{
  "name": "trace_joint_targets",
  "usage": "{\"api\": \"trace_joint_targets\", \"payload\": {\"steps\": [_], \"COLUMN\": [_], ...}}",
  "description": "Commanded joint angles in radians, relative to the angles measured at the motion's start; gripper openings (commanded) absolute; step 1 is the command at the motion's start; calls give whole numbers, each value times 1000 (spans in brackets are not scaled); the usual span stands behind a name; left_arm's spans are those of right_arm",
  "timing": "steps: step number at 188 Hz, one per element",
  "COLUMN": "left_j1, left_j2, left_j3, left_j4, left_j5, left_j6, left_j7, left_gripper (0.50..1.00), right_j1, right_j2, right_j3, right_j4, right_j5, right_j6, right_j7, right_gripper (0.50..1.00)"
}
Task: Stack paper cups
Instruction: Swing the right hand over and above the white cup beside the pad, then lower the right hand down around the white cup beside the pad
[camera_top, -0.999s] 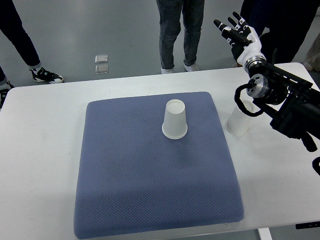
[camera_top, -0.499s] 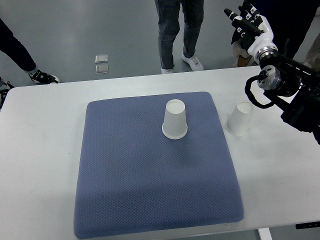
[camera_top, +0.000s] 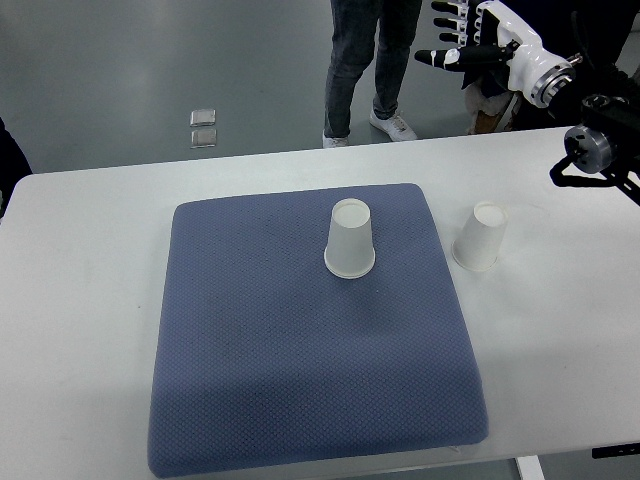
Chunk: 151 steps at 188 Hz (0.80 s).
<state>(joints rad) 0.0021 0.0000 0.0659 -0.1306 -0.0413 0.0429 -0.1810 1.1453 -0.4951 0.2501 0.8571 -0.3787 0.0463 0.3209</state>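
A white paper cup (camera_top: 350, 239) stands upside down on the blue mat (camera_top: 300, 340), near its far middle. A second white paper cup (camera_top: 479, 238) stands upside down on the white table, just right of the mat's far right corner. My right hand (camera_top: 470, 45) is raised beyond the table's far edge at the top right, fingers spread and holding nothing. It is well above and behind the second cup. The left arm does not show.
The white table (camera_top: 80, 300) carries the mat. A person's legs (camera_top: 370, 60) stand on the grey floor behind the table's far edge. Two small square plates (camera_top: 203, 127) lie on the floor at the back left.
My right arm has lifted up and back to the right, away from the second cup, and the hand has turned its fingers leftward. The people behind have shifted. Both cups are unmoved.
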Motion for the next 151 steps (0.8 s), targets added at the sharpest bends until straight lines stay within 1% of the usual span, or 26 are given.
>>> {"api": "trace_joint_targets", "payload": {"steps": [1,18,30,48,64,97,127,151], "left_j1": [-1,-1,-1,-1,-1,-1,-1,-1], "left_j2": [0,0,0,0,0,0,0,0], "left_j3": [0,0,0,0,0,0,0,0], "left_j4": [0,0,0,-1,0,0,0,0], "left_j5": [0,0,0,0,0,0,0,0], "left_j6": [0,-1,0,0,0,0,0,0], "left_j7": [0,0,0,0,0,0,0,0], "left_gripper": [1000,1000,1000,1000,1000,1000,1000,1000], "right_j1": [60,106,137,166,174,171,169,169], "right_j2": [-72,-122,-146,-168,-184,-192,-201,-226], "right_j3": [-83,-140,-184,-224,-235,-235,-239,-288], "right_j4": [83,148,186,215,229,234,241,264], "right_j5": [-140,-238,-327,-447,-601,-847,-918,-967], "right_j6": [67,130,159,191,239,236,233,236], "right_j7": [-5,-5,-5,-3,1,9,13,38], "right_gripper": [913,913,913,913,913,913,913,913]}}
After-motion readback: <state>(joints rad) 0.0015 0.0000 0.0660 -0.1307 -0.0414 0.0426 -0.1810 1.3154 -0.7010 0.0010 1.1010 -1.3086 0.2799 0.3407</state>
